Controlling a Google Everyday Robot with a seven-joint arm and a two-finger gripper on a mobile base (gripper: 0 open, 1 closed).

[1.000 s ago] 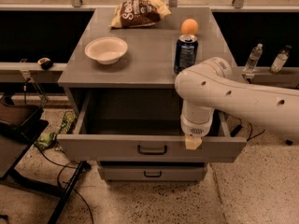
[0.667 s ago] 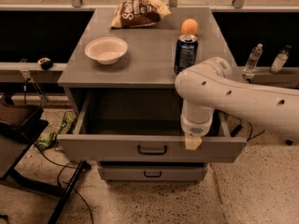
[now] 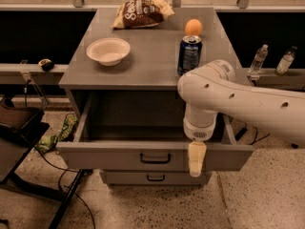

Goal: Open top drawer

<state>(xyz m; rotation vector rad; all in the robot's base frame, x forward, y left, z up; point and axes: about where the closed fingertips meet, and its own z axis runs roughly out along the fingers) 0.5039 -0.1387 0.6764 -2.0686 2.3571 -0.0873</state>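
The top drawer (image 3: 109,155) stands pulled far out from the gray cabinet, its flat gray front toward me with a small black bar handle (image 3: 155,159) at centre. Its inside looks empty and dark. My gripper (image 3: 197,159) hangs from the white arm over the right part of the drawer front, to the right of the handle, pointing down. It holds nothing that I can see. A narrower drawer (image 3: 155,177) with its own black handle sits shut below.
On the cabinet top (image 3: 152,61) stand a white bowl (image 3: 108,50), a chip bag (image 3: 140,12), an orange (image 3: 193,27) and a blue can (image 3: 189,55). Two bottles (image 3: 257,59) stand at right. A black stand (image 3: 19,137) and cables lie on the floor at left.
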